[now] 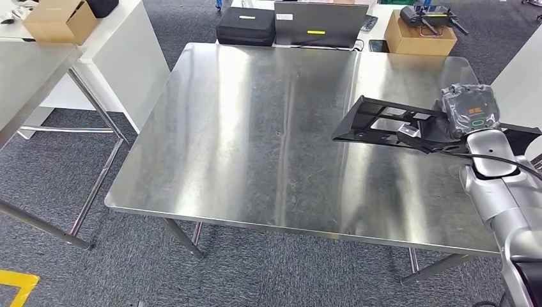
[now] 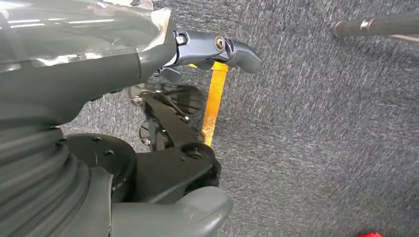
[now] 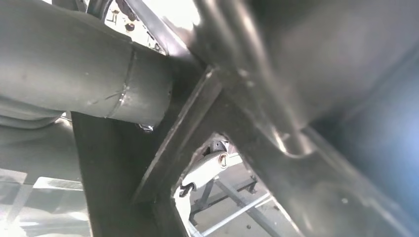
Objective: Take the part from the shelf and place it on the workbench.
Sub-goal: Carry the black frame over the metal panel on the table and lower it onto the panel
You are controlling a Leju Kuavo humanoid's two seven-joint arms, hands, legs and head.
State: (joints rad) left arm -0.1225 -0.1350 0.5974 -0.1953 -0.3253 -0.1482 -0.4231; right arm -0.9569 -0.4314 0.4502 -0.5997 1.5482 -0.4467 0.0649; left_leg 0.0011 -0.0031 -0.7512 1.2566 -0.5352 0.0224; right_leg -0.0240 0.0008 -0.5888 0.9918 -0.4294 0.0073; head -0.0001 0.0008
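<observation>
One black part (image 1: 383, 121) is what you need to watch, and it is a flat frame with open holes in it. You can see it held out over the right side of the shiny metal workbench (image 1: 255, 141). From the head view you cannot tell if it touches the top or hangs just above it.

Your right hand (image 1: 470, 115) holds the part right of its middle. In the right wrist view the thick grey thumb (image 3: 84, 74) lies against the dark frame (image 3: 113, 173), very close up.

Your left hand (image 2: 197, 98) hangs down over the grey carpet (image 2: 321, 138). Its fingers (image 2: 232, 49) are apart and it holds nothing. You can see a yellow line (image 2: 215, 103) on the floor right behind it.

Past the far edge of the workbench you can see a black case (image 1: 246, 25), a dark panel with a yellow label (image 1: 319, 24) and a brown box (image 1: 418, 35) with black things on top. Another brown box (image 1: 57, 19) sits on a white table (image 1: 121, 45) at the far left.
</observation>
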